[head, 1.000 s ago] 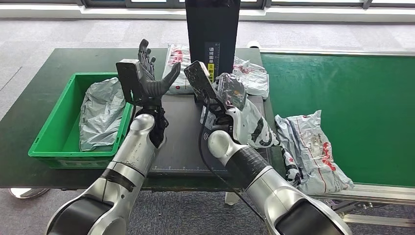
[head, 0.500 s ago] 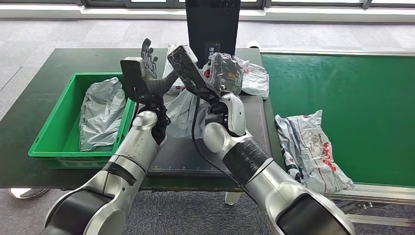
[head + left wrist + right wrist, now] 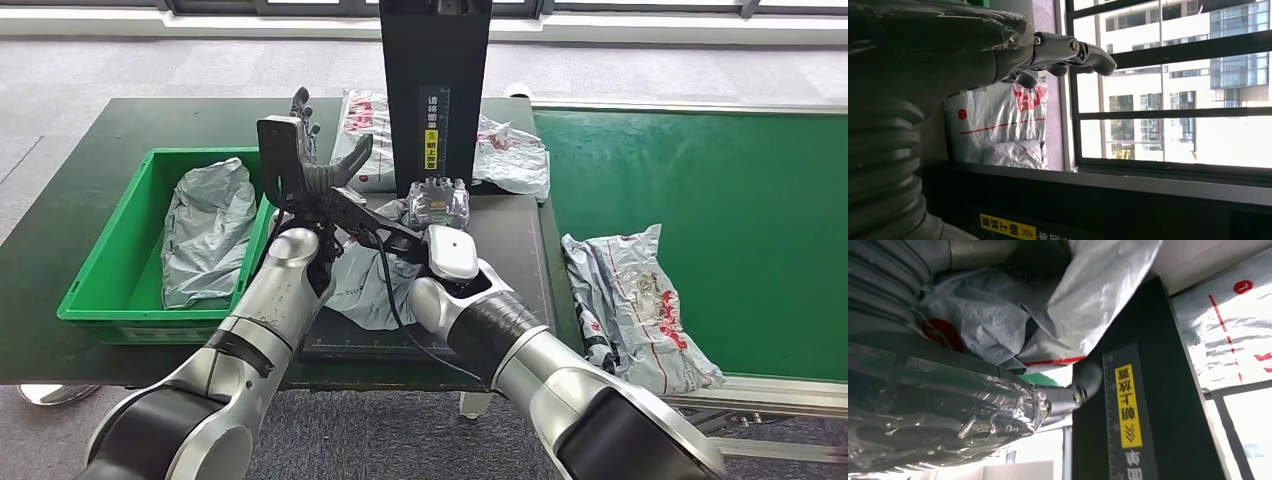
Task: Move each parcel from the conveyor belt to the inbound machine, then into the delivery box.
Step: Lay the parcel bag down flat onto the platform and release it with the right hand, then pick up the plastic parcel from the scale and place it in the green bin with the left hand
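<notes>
Right hand (image 3: 436,205) open over grey parcel (image 3: 368,280) on the inbound machine's black platform (image 3: 505,235), just in front of the scanner column (image 3: 435,80). Parcel crumpled, long axis running from the column toward the robot. Left hand (image 3: 305,160) raised beside the column, released, fingers spread.
</notes>
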Tool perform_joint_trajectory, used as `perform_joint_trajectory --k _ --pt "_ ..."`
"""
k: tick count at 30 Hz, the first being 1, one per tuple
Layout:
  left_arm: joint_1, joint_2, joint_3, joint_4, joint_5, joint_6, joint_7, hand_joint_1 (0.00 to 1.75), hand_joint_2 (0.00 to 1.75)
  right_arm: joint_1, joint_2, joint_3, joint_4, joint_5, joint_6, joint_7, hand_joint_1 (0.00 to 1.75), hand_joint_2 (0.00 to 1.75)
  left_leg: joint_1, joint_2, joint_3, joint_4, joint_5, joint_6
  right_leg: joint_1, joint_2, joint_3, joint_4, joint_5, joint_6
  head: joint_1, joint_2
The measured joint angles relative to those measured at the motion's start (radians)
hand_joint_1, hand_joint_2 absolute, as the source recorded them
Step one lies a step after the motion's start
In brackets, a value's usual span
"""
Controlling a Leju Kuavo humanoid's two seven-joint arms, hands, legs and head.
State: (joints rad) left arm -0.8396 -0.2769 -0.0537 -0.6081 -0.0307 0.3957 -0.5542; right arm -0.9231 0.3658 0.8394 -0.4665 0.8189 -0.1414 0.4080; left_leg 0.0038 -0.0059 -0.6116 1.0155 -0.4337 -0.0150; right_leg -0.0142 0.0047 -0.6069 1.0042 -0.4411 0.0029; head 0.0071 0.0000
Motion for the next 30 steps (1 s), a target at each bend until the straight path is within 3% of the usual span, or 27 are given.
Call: perform_joint_trajectory --k 4,22,26,30 --pt "0.008 0.001 0.01 -0.002 -0.032 0.012 0.015 0.0 1.75 -0.005 -0.01 -0.019 0.016 0.069 0.029 -0.005 0.0 0.0 0.0 0.0 0.0 0.0 0.0 0.0 0.0 0.0 0.0 0.0 0.0 0.0 0.0 0.0" --pt "0.015 0.015 0.04 -0.06 -0.094 0.054 0.027 0.0 1.75 0.028 -0.042 -0.155 -0.004 0.172 -0.073 -0.085 0.0 0.0 0.0 0.0 0.0 0.0 0.0 0.0 0.0 0.0 0.0 0.0 0.001 0.0 0.0 0.0" --pt "0.03 0.03 0.045 -0.078 -0.196 0.173 0.037 0.0 1.75 0.056 -0.04 -0.224 -0.074 0.216 -0.122 -0.149 0.0 0.0 0.0 0.0 0.0 0.0 0.0 0.0 0.0 0.0 0.001 0.0 0.001 0.0 0.0 0.0" --pt "0.029 0.064 0.089 -0.076 -0.395 0.288 0.089 0.0 1.75 0.106 -0.029 -0.284 -0.205 0.234 -0.198 -0.237 0.0 0.0 0.001 0.0 0.0 0.0 0.0 0.0 0.001 0.0 0.0 0.0 0.001 0.0 0.0 0.0"
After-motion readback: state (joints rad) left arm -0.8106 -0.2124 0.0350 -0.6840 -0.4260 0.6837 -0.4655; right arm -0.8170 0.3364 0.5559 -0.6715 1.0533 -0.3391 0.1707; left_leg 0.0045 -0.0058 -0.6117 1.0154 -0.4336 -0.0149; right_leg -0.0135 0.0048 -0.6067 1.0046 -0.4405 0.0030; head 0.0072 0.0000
